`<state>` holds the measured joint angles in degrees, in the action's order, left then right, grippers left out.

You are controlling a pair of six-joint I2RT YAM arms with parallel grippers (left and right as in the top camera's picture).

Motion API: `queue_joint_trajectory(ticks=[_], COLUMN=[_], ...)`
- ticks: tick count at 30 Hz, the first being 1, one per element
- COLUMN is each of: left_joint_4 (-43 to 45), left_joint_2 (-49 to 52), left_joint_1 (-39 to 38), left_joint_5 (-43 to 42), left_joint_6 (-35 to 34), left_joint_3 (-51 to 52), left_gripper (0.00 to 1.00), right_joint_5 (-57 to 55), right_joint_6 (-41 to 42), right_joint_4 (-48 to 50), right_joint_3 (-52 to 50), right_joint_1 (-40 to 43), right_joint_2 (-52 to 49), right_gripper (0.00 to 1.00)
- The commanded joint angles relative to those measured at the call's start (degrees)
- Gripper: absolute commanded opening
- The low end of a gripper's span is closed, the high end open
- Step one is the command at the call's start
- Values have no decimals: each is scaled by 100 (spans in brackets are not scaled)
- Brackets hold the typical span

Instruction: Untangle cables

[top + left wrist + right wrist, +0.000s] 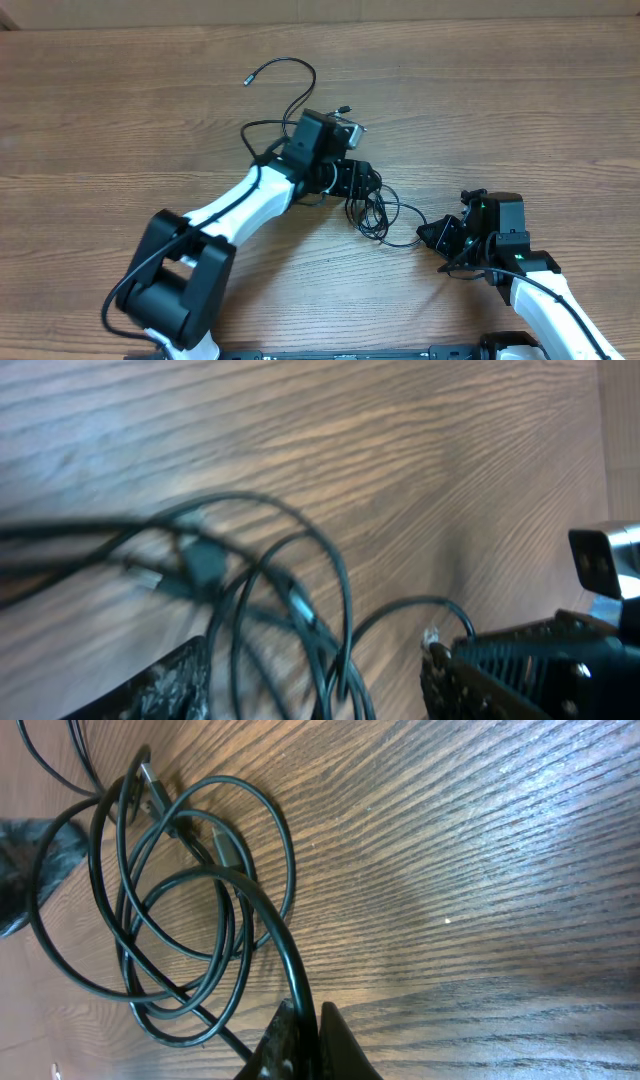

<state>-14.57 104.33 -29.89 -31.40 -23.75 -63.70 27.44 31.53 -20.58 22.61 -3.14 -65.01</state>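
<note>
Overhead and wrist views of the two arms at the tangle. The cables [375,212] lie knotted in a loose bundle near the middle of the wooden surface [520,100], between the two hands.

The left hand [358,190] sits at the bundle's far-left side. In its wrist view the left hand [315,660] stands wide open, its fingers [165,685] set well apart, with several loops of the cables [205,565] lying on the wood between and beyond them. No strand can be seen pinched there.

The right hand [432,236] is at the bundle's right side, joined to it by a thin loop of cable. In its wrist view the right hand [305,1030] is closed tight, and one strand of the cables [285,870] curves down into the seam between the fingers. The rest of the coil spreads away from it in overlapping rings.

One free strand leaves the tangle behind the left arm, arcs toward the far side and ends in a plug end [247,80] that lies apart from everything else.

Edges and room: the surface's far edge runs along the top of the overhead view. Broad bare wood extends to the left, to the right and beyond the plug end — the widest stretches are on the far left and far right. The near side is taken up by both arm bases.
</note>
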Motion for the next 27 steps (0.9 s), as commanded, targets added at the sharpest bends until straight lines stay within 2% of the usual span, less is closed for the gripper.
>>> queue_joint_trajectory(ticks=[1, 9, 15, 20, 22, 23, 25, 27], left_joint_4=[431, 984, 1220, 1414, 1488, 1491, 1488, 1491], left_joint_2=[431, 774, 769, 717, 680, 632, 542, 420], left_joint_1=[-299, -743, -761, -686, -649, -619, -570, -503], left_joint_5=[48, 96, 20, -195, -343, -420, -422, -426], left_joint_6=[98, 103, 101, 101, 101, 105, 109, 144], left_joint_3=[-52, -52, -57, -76, -94, -107, -109, -109], left_gripper=[64, 62, 37, 24, 13, 5, 4, 4], right_joint_5=[-39, -46, -107, -107, -107, -107, -103, -83], right_joint_6=[24, 20, 13, -4, -4, -4, -2, -2], right_joint_4=[31, 33, 26, 26, 24, 11, -7, -22], right_joint_3=[136, 136, 136, 136, 136, 136, 136, 136], right_joint_1=[-11, -11, -11, -11, -11, -11, -11, -11], right_joint_2=[4, 4, 4, 4, 4, 4, 4, 4], right_gripper=[4, 4, 4, 4, 4, 10, 22, 42])
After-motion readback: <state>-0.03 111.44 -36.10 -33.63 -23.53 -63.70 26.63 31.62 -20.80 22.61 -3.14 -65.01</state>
